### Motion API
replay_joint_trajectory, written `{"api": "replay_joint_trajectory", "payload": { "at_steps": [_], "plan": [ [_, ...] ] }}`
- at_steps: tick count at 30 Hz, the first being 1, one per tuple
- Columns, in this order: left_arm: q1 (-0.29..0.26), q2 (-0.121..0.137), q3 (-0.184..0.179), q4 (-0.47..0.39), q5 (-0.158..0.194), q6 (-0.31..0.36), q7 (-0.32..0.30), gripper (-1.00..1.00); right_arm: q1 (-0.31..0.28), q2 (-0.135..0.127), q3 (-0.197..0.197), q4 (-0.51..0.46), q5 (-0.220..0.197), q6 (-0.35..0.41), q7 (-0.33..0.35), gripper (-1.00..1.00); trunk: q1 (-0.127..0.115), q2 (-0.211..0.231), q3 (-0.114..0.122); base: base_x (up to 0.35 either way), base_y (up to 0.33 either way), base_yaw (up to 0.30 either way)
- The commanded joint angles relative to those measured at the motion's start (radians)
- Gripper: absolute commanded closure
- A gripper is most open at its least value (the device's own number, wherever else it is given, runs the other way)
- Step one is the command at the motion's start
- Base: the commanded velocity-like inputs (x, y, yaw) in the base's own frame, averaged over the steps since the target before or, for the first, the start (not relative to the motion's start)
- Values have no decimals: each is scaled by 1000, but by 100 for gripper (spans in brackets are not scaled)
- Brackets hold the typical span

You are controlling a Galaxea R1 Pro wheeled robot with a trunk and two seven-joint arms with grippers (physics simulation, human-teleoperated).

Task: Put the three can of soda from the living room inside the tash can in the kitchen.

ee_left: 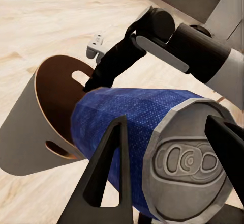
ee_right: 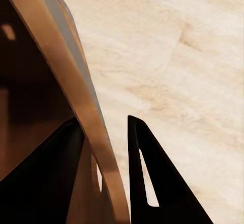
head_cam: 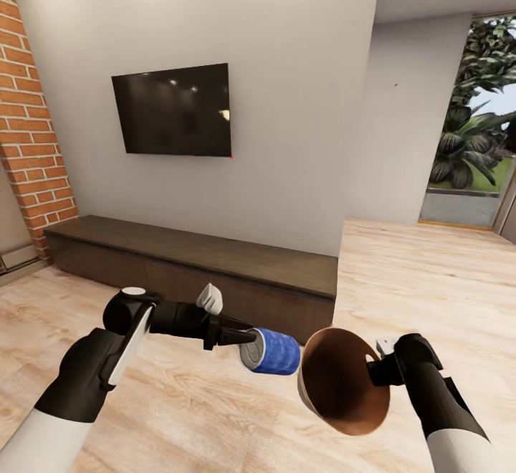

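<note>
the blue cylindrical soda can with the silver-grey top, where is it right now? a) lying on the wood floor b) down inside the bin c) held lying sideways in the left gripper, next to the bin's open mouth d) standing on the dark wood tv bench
c: the blue cylindrical soda can with the silver-grey top lies sideways between the left gripper's fingers, just outside the mouth of the pale grey round bin with the brown inside, which the right gripper holds tipped by its rim.

The can of soda [ee_left: 132,132] in my left hand [head_cam: 247,335] looks like matt blue woven cloth with a dull grey metal top. The tash can [head_cam: 342,380] beside it shows smooth brown wood inside, matt grey outside. Below it, the floor [head_cam: 430,272] is pale wood plank.
</note>
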Motion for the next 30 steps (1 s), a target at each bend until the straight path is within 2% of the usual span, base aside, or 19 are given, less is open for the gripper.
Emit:
{"api": "replay_joint_trajectory", "payload": {
  "at_steps": [1,5,9,11,12,15,16,22,25,30],
  "plan": [
    [0,0,0,-3,-1,3,-2,100,-1,3,3,2,-13,2,3,100,0,0,0,0,0,0],
    [0,-2,-1,-11,-1,12,-8,100,-2,12,25,11,-10,2,3,100,0,0,0,0,0,0],
    [0,-23,-3,-14,-1,17,-8,100,-2,35,44,15,-9,2,2,100,0,0,0,0,0,0],
    [-1,-59,-5,-13,-5,17,-5,100,-2,53,49,16,-7,2,2,100,0,0,0,0,0,0],
    [-1,-88,-7,-11,-10,17,0,100,-2,63,51,17,-6,2,1,100,0,0,0,0,0,0],
    [-1,-121,-10,-9,-14,17,18,100,-2,79,53,17,-5,2,0,100,0,0,0,0,0,0],
    [-1,-133,-11,-7,-16,17,38,100,-2,90,56,17,2,2,-2,100,0,0,0,0,0,0],
    [-1,-163,-14,18,-18,13,120,100,-5,138,70,17,56,2,-9,100,0,0,0,0,0,0],
    [-1,-175,-14,38,-20,9,152,100,-10,149,73,16,67,2,-10,100,0,0,0,0,0,0],
    [-1,-187,-28,118,-20,-20,272,100,-13,158,74,16,76,2,-11,100,0,0,0,0,0,0]
  ]
}}
